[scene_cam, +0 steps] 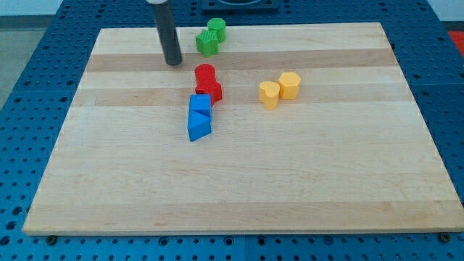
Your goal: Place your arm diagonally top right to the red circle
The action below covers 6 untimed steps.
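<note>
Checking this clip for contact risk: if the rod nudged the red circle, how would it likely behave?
The red circle looks squat and flat-bottomed, so it would probably slide, not tip or roll. It touches another red block, which would likely move too if pushed toward the view's bottom. My tip sits to its upper left, apart.

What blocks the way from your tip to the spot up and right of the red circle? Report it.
My tip sits up and left of the red circle. The two green blocks lie just above that circle, near a straight path to the view's right. The goal spot itself, below them, looks free.
</note>
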Each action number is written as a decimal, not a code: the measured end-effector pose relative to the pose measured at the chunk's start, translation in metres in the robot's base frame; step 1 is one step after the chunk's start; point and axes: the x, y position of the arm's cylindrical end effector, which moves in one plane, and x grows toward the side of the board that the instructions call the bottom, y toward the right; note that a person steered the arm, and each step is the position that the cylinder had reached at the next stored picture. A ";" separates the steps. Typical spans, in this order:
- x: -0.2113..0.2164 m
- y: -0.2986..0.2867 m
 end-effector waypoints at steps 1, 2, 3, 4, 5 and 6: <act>0.000 0.036; 0.000 0.071; 0.000 0.102; 0.009 0.115; 0.024 0.123; 0.042 0.125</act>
